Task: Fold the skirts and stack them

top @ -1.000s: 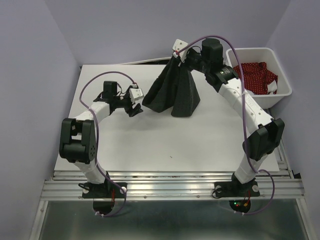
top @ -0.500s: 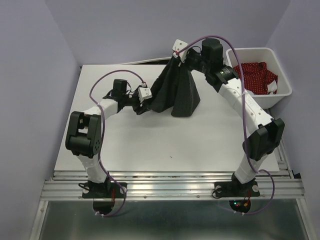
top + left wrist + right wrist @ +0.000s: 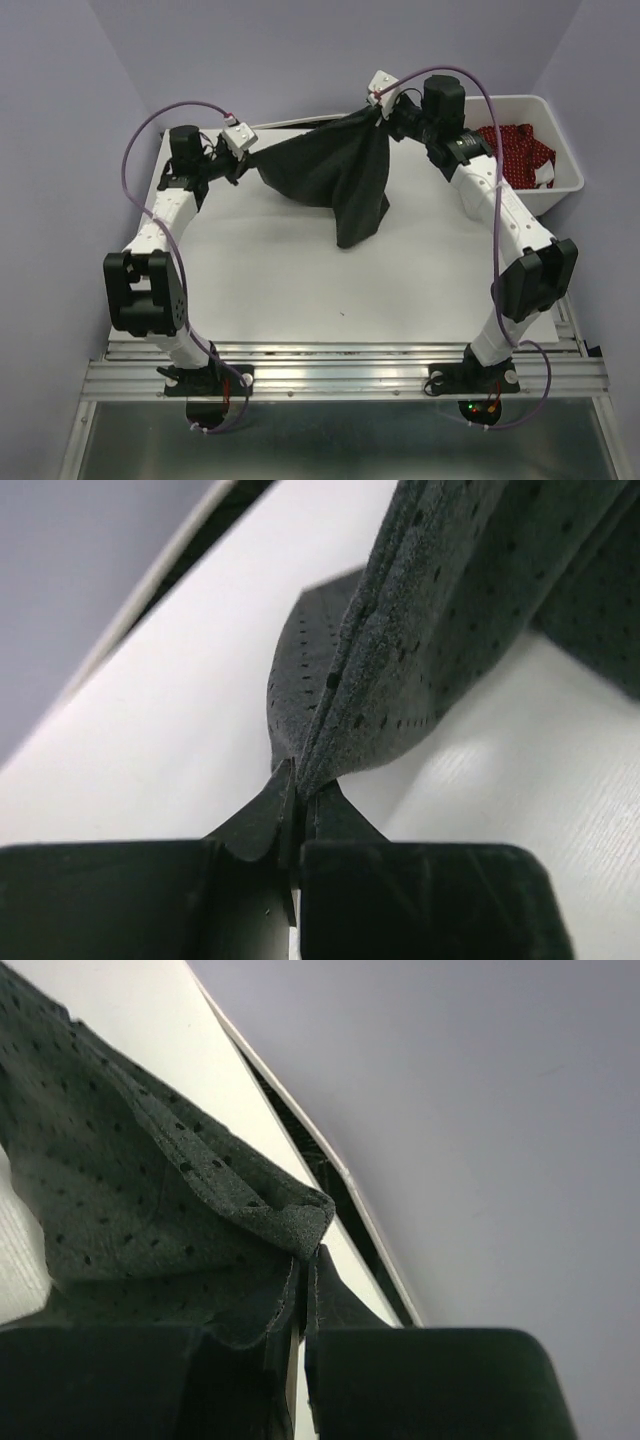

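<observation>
Now the dark charcoal skirt [image 3: 335, 175] hangs stretched between both arms across the upper middle of the top view, and its lower corner droops toward the white table [image 3: 300, 290]. The left gripper [image 3: 243, 143], at upper left, is clamped on one edge of the cloth. Its wrist view shows the jaws pressed together with only a thin bite of fabric between them. The right gripper [image 3: 381, 95], at upper centre-right, likewise pinches a bunched corner. The red dotted skirt [image 3: 515, 150] lies in the white bin [image 3: 505, 100] at upper right. I cannot make out a white skirt with any certainty.

The main risk, as I judge it, is the left hold. So little cloth sits in those jaws that pulling the arms wider could drag the edge free, and the skirt would swing toward the right arm. The grips also look uneven, one on a flat edge and one on a gathered corner, so laying the skirt down may leave a twist or a skewed fold.
</observation>
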Controlling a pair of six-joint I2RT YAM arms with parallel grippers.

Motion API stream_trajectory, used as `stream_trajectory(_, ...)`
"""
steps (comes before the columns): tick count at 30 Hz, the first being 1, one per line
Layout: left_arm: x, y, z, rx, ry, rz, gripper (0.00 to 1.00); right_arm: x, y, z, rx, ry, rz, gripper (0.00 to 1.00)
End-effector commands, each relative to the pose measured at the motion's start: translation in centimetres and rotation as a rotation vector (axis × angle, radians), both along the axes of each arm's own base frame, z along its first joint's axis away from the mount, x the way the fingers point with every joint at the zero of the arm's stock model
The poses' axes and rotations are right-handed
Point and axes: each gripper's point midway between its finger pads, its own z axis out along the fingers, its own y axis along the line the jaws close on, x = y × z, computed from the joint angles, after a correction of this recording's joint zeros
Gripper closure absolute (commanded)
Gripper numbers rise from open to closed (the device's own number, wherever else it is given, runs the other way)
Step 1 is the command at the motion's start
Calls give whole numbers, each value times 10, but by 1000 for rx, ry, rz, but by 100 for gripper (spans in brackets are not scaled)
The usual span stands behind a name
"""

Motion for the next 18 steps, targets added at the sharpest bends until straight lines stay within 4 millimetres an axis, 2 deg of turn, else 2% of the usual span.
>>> stream_trajectory(1, -11, 21, 95, 107, -175, 68, 100, -14, -50, 72, 129, -123, -127, 99)
stream_trajectory(2, -13, 28, 113, 142, -217, 105, 100, -17, -51, 66, 142, -95, -117, 99)
stream_trajectory(3, -14, 33, 133, 158, -255, 131, 100, -26, -57, 71, 149, -97, -114, 99)
stream_trajectory(5, -20, 51, 167, 205, -327, 227, 100, -37, -56, 70, 154, -87, -91, 99)
stream_trajectory(6, -22, 57, 189, 212, -379, 267, 100, -40, -59, 59, 146, -63, -91, 99)
stream_trajectory(7, -24, 63, 208, 211, -429, 310, 100, -48, -61, 65, 147, -80, -85, 99)
stream_trajectory(8, -32, 69, 228, 245, -491, 336, 100, -49, -62, 61, 140, -75, -90, 99)
stream_trajectory(11, -43, 76, 245, 253, -523, 379, 100, -41, -74, 62, 183, -50, -141, 99)
stream_trajectory(12, -44, 77, 243, 264, -515, 375, 100, -39, -73, 66, 193, -51, -136, 99)
stream_trajectory(14, -41, 80, 230, 259, -468, 399, 100, -34, -73, 58, 190, -32, -132, 99)
stream_trajectory(16, -35, 81, 205, 287, -405, 394, 100, -28, -69, 43, 180, -3, -119, 99)
stream_trajectory(18, -29, 81, 190, 240, -364, 416, 100, -18, -68, 32, 162, 0, -122, 99)
